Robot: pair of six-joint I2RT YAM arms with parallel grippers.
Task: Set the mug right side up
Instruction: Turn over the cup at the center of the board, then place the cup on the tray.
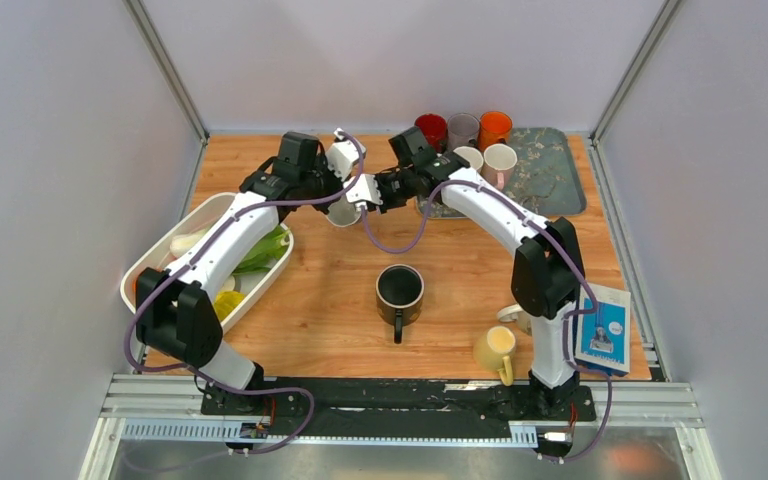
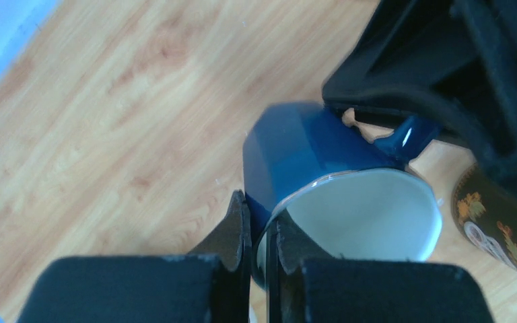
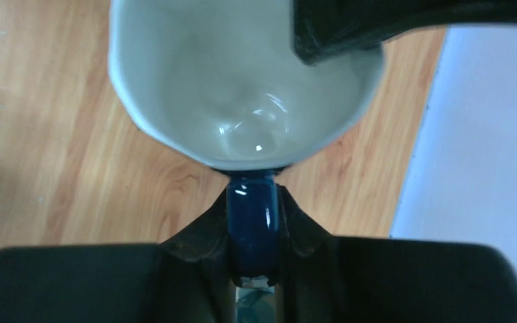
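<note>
I am holding the mug with both arms at the upper centre of the overhead view, over the upper part of the desk, between the white basket at the left and the tray at the upper right. My left end effector is clamping the mug's wall at the rim, one finger lying on the blue outside and the other reaching into the white interior. My right end effector is pinching the blue handle, its two fingers touching the handle on either side. The mug is sitting tilted, its mouth facing the right wrist camera and its handle pointing toward my right arm. A black mug is standing upright at the centre of the desk, and a yellow mug is standing at the lower right, both well apart from the held mug.
</note>
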